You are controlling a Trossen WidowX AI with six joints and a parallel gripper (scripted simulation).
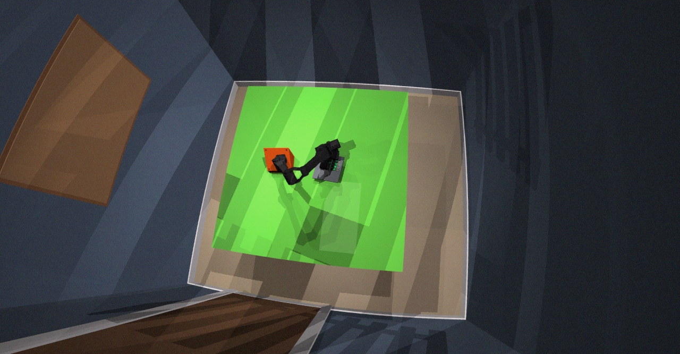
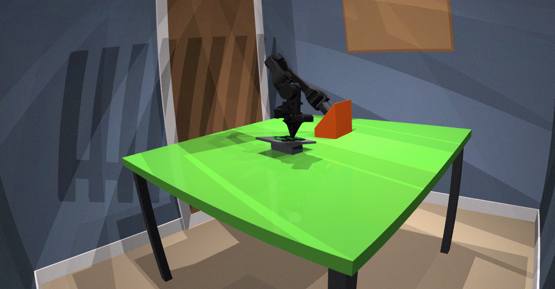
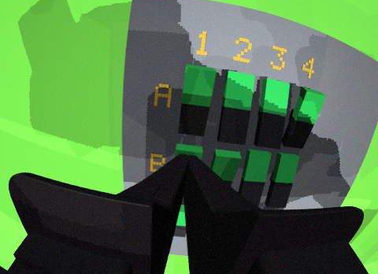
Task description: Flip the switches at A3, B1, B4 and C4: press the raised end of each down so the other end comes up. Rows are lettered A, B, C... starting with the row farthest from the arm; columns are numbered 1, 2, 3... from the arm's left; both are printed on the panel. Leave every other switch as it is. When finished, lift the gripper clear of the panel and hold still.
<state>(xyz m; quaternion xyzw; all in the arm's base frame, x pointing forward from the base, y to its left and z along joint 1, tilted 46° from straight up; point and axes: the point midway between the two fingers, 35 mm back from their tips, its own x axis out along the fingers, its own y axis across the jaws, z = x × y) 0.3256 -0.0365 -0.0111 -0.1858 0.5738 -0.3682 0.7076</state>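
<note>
The grey switch panel bears rows of green-and-black rockers. In the wrist view A1, A2, A3 and A4 show whole. B2, B3 and B4 show beyond the right finger. My gripper is shut and empty, its tips over B1, at or just above it; contact is not clear. The fingers hide most of B1 and row C, including C4; a bit of C1 shows between them. Which ends are raised is hard to tell.
The panel stands on a dark block on the green table. An orange wedge-shaped block is at the arm's base. The arm reaches over the panel and hides part of it from above.
</note>
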